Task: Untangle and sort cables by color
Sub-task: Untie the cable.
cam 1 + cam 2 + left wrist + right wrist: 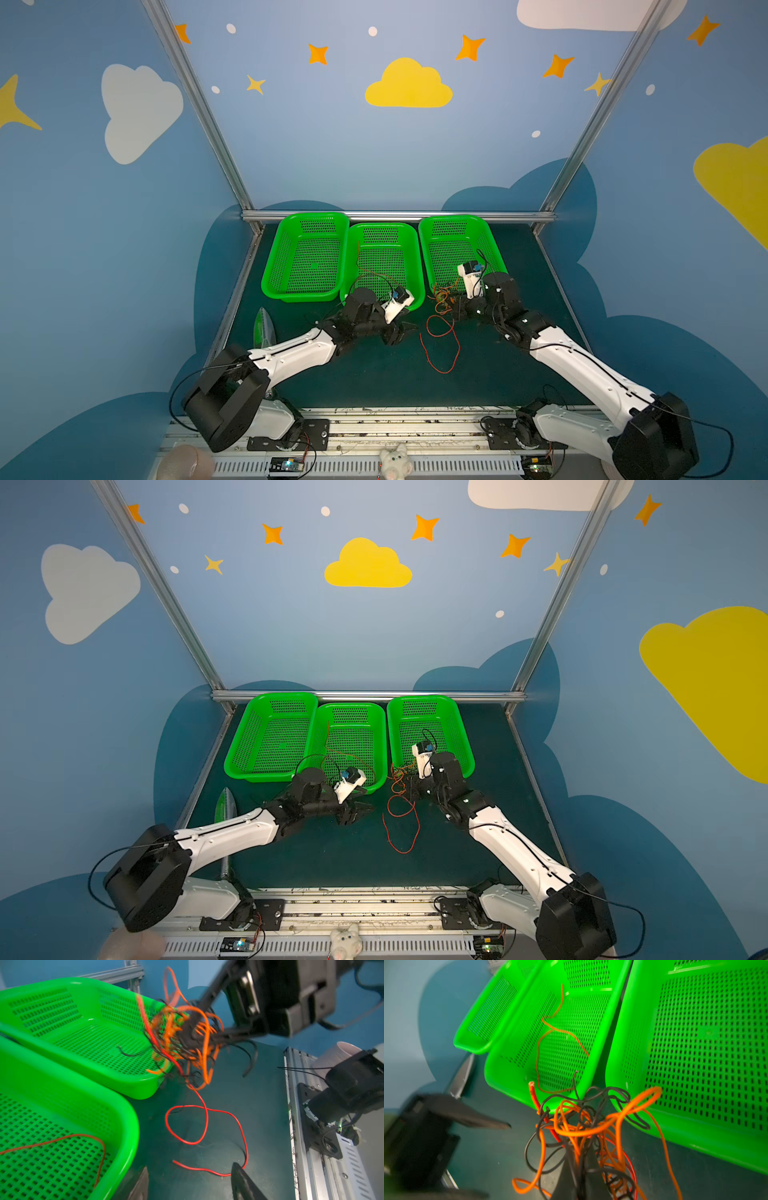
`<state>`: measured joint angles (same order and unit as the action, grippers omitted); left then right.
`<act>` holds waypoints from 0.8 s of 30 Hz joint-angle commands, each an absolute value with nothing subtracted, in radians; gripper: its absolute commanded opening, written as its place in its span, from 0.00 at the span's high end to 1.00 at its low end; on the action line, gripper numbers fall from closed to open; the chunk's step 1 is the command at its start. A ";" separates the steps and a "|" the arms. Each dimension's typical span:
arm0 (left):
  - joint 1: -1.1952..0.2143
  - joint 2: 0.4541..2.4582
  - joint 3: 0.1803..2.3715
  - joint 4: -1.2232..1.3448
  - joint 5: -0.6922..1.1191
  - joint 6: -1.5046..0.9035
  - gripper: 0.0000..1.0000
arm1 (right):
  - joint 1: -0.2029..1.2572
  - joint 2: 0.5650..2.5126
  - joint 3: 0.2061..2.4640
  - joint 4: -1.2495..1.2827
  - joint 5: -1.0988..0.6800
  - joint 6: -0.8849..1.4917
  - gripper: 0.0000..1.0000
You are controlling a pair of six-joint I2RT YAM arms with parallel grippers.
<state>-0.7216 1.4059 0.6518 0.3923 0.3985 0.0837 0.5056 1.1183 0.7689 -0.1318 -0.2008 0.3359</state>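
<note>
A tangle of orange, black and red cables (441, 296) (398, 776) (583, 1126) hangs just in front of the right green basket (453, 218). My right gripper (580, 1147) (452, 302) is shut on the tangle (182, 1043). A long red cable (444, 371) (401, 852) (188, 1142) trails from the tangle in loops over the dark mat. My left gripper (190, 1167) (405, 330) is open low over the mat, and the red cable's free end lies between its fingers. A thin orange cable (562, 1031) (62, 1138) lies in the middle basket (382, 226).
Three green mesh baskets stand in a row at the back; the left basket (270, 270) holds nothing. Nothing lies in the right basket. A flat green object (262, 328) rests at the mat's left edge. A metal rail (374, 419) runs along the front.
</note>
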 commanded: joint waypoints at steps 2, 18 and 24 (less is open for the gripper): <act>-0.787 1.466 0.641 0.540 0.394 0.224 0.34 | 0.480 1.102 0.842 -0.089 -0.287 0.376 1.00; -0.980 1.677 0.719 0.773 -0.085 0.735 0.32 | 0.438 1.139 0.962 -0.194 -0.394 0.446 1.00; -0.985 1.752 0.782 0.761 -0.180 0.781 0.33 | 0.433 1.132 0.972 -0.210 -0.418 0.458 1.00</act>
